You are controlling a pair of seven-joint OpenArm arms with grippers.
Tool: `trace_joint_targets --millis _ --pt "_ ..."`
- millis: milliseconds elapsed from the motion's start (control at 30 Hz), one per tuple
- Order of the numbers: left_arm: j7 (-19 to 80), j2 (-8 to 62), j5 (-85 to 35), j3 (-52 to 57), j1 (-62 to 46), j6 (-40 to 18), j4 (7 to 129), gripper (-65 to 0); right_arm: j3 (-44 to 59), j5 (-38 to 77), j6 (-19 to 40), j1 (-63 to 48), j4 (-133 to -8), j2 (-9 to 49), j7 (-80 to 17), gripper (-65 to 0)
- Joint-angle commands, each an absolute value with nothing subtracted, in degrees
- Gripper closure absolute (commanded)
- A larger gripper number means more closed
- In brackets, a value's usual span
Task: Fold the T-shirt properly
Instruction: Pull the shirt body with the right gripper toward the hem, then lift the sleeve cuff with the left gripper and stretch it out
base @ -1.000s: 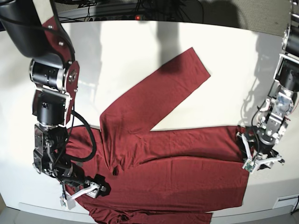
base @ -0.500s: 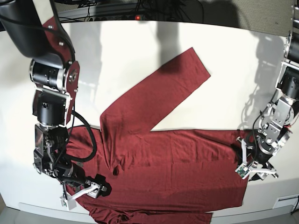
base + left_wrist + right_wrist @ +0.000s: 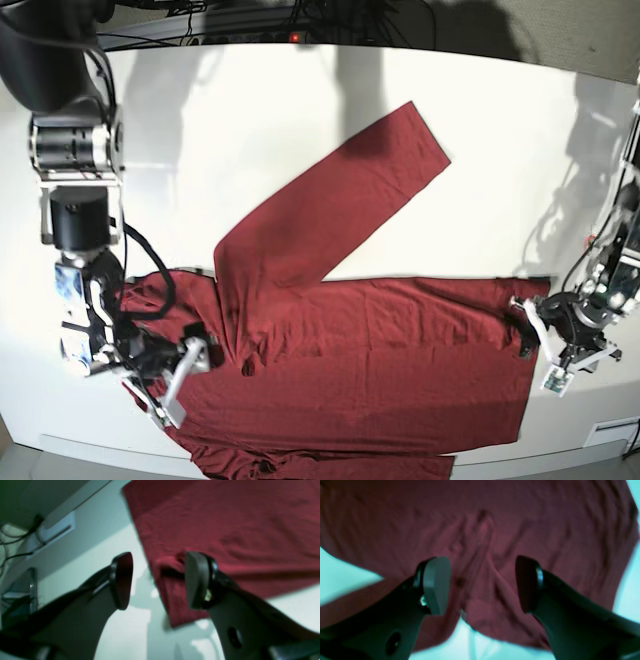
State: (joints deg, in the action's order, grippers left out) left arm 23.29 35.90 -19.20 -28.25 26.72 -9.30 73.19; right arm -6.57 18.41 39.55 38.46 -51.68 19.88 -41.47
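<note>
Where the left wrist view looked down, the left gripper [image 3: 157, 580] stood parted astride the T-shirt [image 3: 225, 530] hem, grasping nothing. From the right wrist view, the right gripper [image 3: 482, 585] gaped over wrinkled cloth. Seen from base, the garment lay spread on the counter [image 3: 500, 130]; soft and limp, it probably wants pinching at its edges.

Bare table [image 3: 300, 130] beyond T-shirt [image 3: 380, 350] open; flat sleeve [image 3: 340, 205] crosses middle.
</note>
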Motion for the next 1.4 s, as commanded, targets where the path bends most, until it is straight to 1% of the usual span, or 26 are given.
trace_joint_targets --millis 0,67,233,300,367,400,467,633,800,1000,1100,1200,1300,1367 --pt "23.05 37.45 -19.59 -27.79 26.55 -7.97 77.52 -32.6 -7.22 19.53 40.0 39.16 -54.59 20.75 -41.28 -40.2" --pt "25.32 38.79 -18.85 -27.75 22.31 -5.82 85.21 -32.6 -7.97 19.49 40.0 36.07 -59.05 22.02 -43.38 -40.2" --pt "30.5 38.89 -9.1 -27.75 10.66 -2.37 100.6 -32.6 -7.97 19.49 40.0 27.64 -71.96 25.71 -47.09 -40.2" --pt "32.27 38.85 -6.09 -27.75 6.46 -0.95 104.97 -32.6 -7.94 19.53 40.0 25.21 -76.47 27.11 -48.86 -40.2" --pt "34.68 38.02 -3.29 -27.75 2.46 1.63 108.42 -32.6 -7.94 19.79 40.0 23.27 -79.81 28.45 -50.3 -40.2" --pt "36.29 37.01 -1.63 -27.75 0.38 2.85 109.73 -32.6 -7.9 19.94 40.0 22.46 -81.06 28.93 -51.18 -40.2" --pt "39.31 34.3 1.17 -27.75 -3.73 3.22 111.33 -32.6 -7.9 20.12 40.0 20.95 -82.78 29.85 -51.83 -40.2" --pt "40.95 27.24 3.01 -27.81 -12.67 3.03 111.81 -32.6 -7.9 20.12 40.0 18.39 -84.53 31.62 -51.48 -40.2" --pt "40.47 21.04 4.58 -27.83 -18.04 1.45 112.22 -32.6 -7.9 20.14 40.0 18.06 -84.64 32.23 -51.16 -40.2" --pt "39.07 18.13 4.51 -27.86 -21.63 1.28 112.14 -32.6 -7.9 20.16 40.0 18.06 -84.64 32.23 -49.63 -40.2" --pt "34.85 17.91 5.89 -27.86 -21.89 1.3 110.83 -32.6 -7.9 20.29 40.0 18.06 -84.64 32.21 -49.01 -40.2" --pt "32.93 17.78 7.55 -27.86 -20.14 1.63 107.53 -32.6 -7.9 21.71 40.0 18.04 -84.64 32.18 -49.08 -40.2" --pt "33.28 16.29 7.49 -27.79 -17.28 3.05 103.0 -32.6 -7.9 21.65 40.0 18.04 -84.64 32.21 -49.08 -40.2" --pt "33.63 14.83 7.49 -27.79 -15.86 3.03 99.57 -32.6 -7.9 21.69 40.0 18.04 -84.64 32.21 -49.06 -40.2"
